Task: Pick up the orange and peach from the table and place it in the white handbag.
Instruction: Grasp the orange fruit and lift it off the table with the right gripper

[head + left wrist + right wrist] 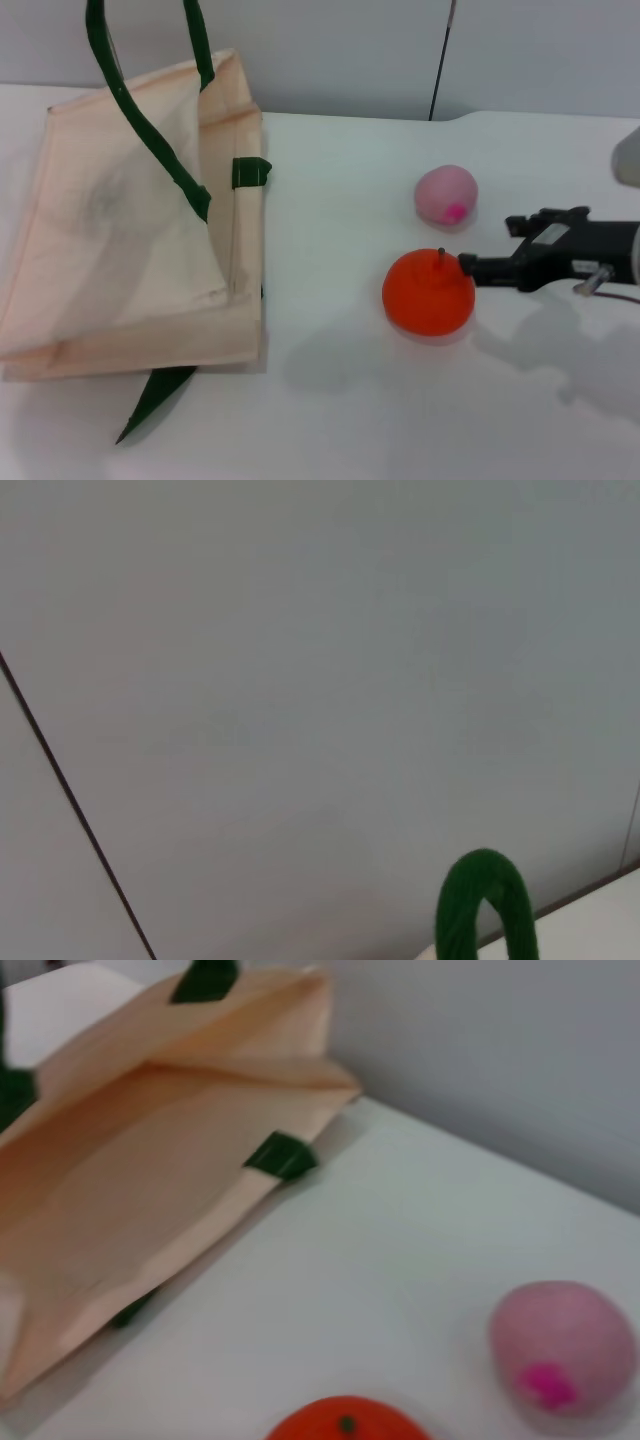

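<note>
Closest to us in the head view lies the white handbag (120, 230), a cream fabric tote slumped on the tabletop (350, 400) at our left, its mouth facing right and one dark green strap (150, 130) lifted upward. Well to its right sit the orange (428, 292), bright orange-red with a dark stem, and just behind it the smaller peach (446, 195), pale pink with a magenta spot; the two fruits lie near each other but apart.

Our right hand (490, 248) reaches in from the right with its lower finger touching or almost touching the orange, and its fingers look spread wide, holding nothing. Our left hand is out of sight; it most likely grips the lifted strap, and its wrist view shows a green strap loop (485, 905) close by.

We judge the main risk is rolling: a round fruit nudged by one finger may slip away or bump the peach. The bag's soft mouth could also sag shut.
</note>
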Tool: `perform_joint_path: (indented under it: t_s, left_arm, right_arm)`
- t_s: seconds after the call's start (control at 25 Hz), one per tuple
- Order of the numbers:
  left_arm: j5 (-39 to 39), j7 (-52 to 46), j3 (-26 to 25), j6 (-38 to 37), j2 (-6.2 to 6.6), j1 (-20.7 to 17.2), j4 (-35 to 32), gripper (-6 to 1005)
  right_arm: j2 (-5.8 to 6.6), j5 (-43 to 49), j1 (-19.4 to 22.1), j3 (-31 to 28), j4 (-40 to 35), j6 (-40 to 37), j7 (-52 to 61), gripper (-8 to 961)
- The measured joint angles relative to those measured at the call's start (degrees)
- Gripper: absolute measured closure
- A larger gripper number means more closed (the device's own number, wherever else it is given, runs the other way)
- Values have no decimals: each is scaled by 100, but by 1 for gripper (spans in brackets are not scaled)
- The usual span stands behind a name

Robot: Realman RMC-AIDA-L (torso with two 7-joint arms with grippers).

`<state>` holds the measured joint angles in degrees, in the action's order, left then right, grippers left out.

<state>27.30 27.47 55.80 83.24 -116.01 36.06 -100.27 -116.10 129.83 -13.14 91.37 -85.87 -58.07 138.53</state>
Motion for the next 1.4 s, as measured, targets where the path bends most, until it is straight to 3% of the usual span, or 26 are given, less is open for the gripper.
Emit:
perform_joint_path:
  t_s: [0.44, 0.92, 1.4]
  left_arm:
    - [10, 28, -14, -7, -1, 80, -31, 868]
    - [35, 32, 29, -18, -21, 251, -30, 869]
    - [40, 57, 110, -2, -27, 236, 13, 869]
  right_arm:
    - [12, -33, -264, 146, -29, -454, 34, 114]
    - [17, -202, -945, 459, 1018, -286, -13, 86]
    - [27, -11, -980, 298, 1162, 3, 5, 80]
